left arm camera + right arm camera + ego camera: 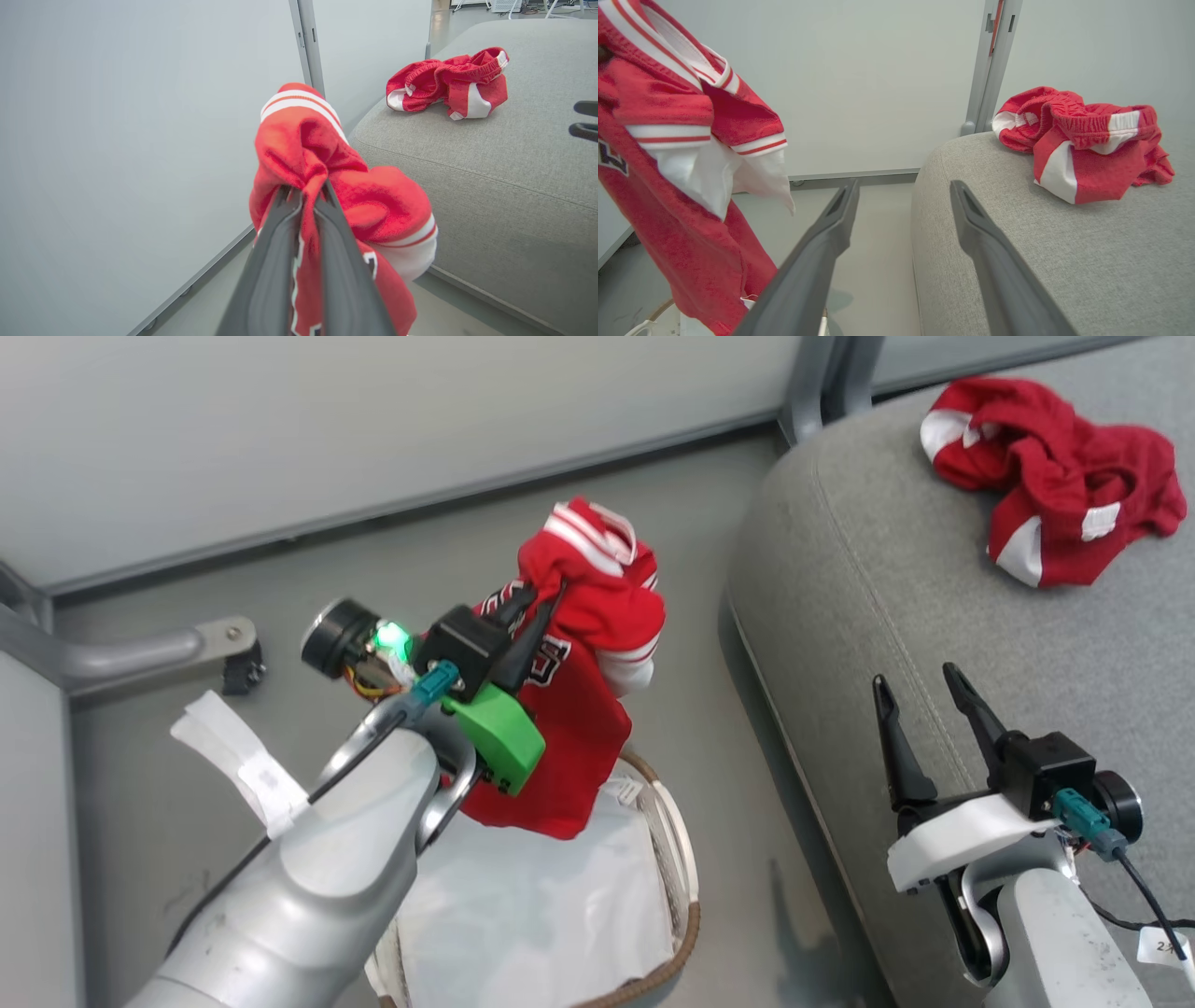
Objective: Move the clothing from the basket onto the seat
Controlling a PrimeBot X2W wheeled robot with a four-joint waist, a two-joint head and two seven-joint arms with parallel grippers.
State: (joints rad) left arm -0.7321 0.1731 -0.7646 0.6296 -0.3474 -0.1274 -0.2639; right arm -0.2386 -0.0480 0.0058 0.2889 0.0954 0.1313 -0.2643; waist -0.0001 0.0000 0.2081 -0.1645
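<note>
Progress stands partway, as we judge it. The large grey woven-fabric couch cushion [868,644] that serves as the seat carries one crumpled red garment with white panels [1055,467] near its far corner; we count that item as delivered. The small oval white slatted basket with a brown woven rim [689,915] stands on the floor just beside the seat. In the part of it that shows, we see a smooth white liner sheet [541,896] and no red fabric. The red jersey with white striped trim and black lettering [579,747] hangs above the basket, clear of the seat; it is not yet placed. It is bunched at the top and drapes loosely, with a white fold below one sleeve band. The left gripper [306,186] is clamped on the jersey's gathered upper fold. The right gripper [915,677] hovers over the seat edge, fingers spread wide, holding nothing.
</note>
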